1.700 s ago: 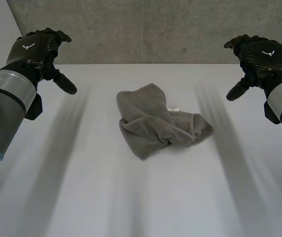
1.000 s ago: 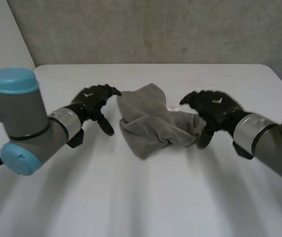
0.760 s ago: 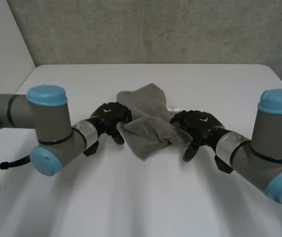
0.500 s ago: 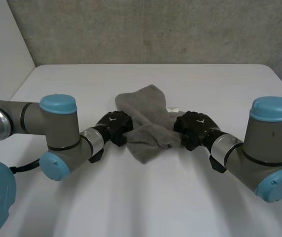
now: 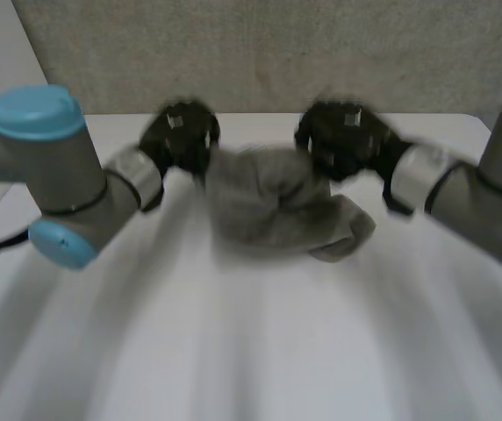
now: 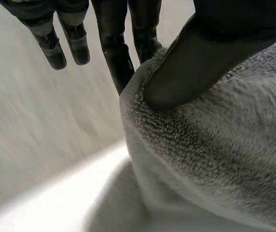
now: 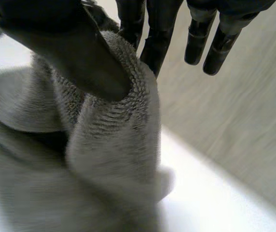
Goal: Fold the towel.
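Head view is pretty smeared on my end, so I can't make out fingers there, or whether the low end of the grey terry towel (image 5: pixel 273 202) touches the white desk (image 5: pixel 260 351) or hangs just clear of it. Both wrist views cut most of the towel off too.

What I can read: the towel runs sideways from one hand to the other. Its top edge is strung between them, and the rest sags below in a bunched lump that bulges out under the right hand (image 5: pixel 339 136).

The left hand (image 5: pixel 181 136) pinches its end of that edge. The thumb (image 6: pixel 196 58) is pressed onto the looped pile with some fingers behind the cloth, and the other fingers (image 6: pixel 65 43) stick straight out beside it. The right hand has the same grip, thumb on a thick, nubby rolled fold.
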Action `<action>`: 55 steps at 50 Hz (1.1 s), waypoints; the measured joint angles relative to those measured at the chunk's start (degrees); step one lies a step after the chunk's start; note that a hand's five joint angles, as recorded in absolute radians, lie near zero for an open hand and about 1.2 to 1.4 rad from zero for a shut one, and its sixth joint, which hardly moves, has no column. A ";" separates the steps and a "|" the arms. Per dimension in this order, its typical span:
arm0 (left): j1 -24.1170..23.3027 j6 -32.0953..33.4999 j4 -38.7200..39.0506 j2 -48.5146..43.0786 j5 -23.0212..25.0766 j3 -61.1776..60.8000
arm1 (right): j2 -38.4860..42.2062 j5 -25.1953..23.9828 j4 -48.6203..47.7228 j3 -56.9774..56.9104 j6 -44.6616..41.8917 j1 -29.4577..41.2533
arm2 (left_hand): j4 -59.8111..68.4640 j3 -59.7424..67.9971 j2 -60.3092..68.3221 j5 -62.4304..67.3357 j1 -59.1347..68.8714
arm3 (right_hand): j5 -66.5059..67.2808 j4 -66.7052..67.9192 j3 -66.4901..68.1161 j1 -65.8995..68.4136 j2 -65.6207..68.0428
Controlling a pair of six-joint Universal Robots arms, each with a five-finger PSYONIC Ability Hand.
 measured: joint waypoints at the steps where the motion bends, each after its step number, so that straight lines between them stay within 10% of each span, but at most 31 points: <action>1: -0.02 0.01 0.70 0.19 -0.40 0.71 | 0.12 0.49 -0.41 -1.60 -0.04 0.03 | 0.00 0.00 0.00 0.00 0.00 | 0.00 0.00 0.00 0.00 0.00; 8: -0.41 -0.08 14.34 11.22 -4.56 2.32 | -6.22 9.32 -14.47 -12.69 3.06 0.28 | 0.00 0.00 0.31 0.00 0.01 | 0.00 0.00 0.00 0.01 0.04; 17: -0.03 -0.02 27.70 26.85 -0.47 -18.70 | -16.91 8.62 -18.72 4.24 5.61 -0.45 | 0.00 0.00 1.61 0.40 0.05 | 0.25 0.00 0.00 0.02 0.12; 32: 0.57 12.79 20.12 21.89 3.30 -46.37 | -17.03 5.67 -11.10 38.35 -15.94 -1.42 | 0.00 0.00 1.87 0.36 0.25 | 0.25 0.00 0.00 0.20 0.41; 47: 3.94 18.59 17.14 11.61 -2.99 -46.30 | -10.37 5.89 -13.70 42.64 -17.48 -3.41 | 0.00 0.00 2.96 0.35 0.23 | -0.33 0.00 0.00 0.04 0.90; 55: 4.37 18.34 17.38 10.99 -5.81 -45.78 | -8.29 6.12 -14.62 42.22 -12.45 -4.14 | 0.00 0.00 -25.81 -28.16 -25.88 | -5.92 0.00 0.00 -4.80 -4.68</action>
